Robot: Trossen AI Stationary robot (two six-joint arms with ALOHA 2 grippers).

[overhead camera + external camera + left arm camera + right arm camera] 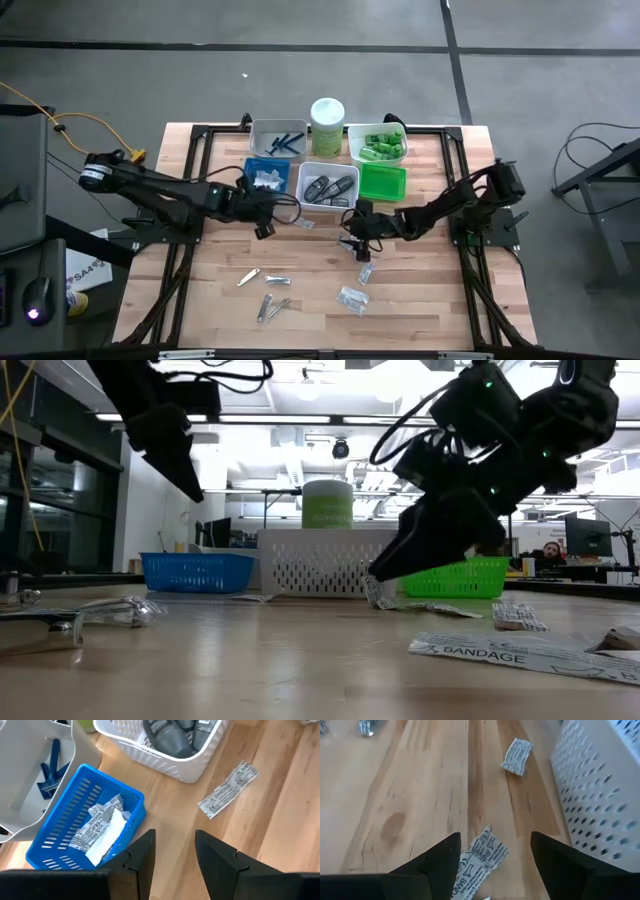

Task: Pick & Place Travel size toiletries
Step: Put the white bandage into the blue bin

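Right gripper [492,852] over one bandage packet [479,857], fingers apart

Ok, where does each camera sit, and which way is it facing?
High: overhead, straight down on the table; both arms show.
Low: table height, level toward the room; both arms hang in.
Left wrist: past open left gripper fingers at the blue tray.
Right wrist: past open right gripper fingers at a bandage packet.
Shared: white tray in all four.
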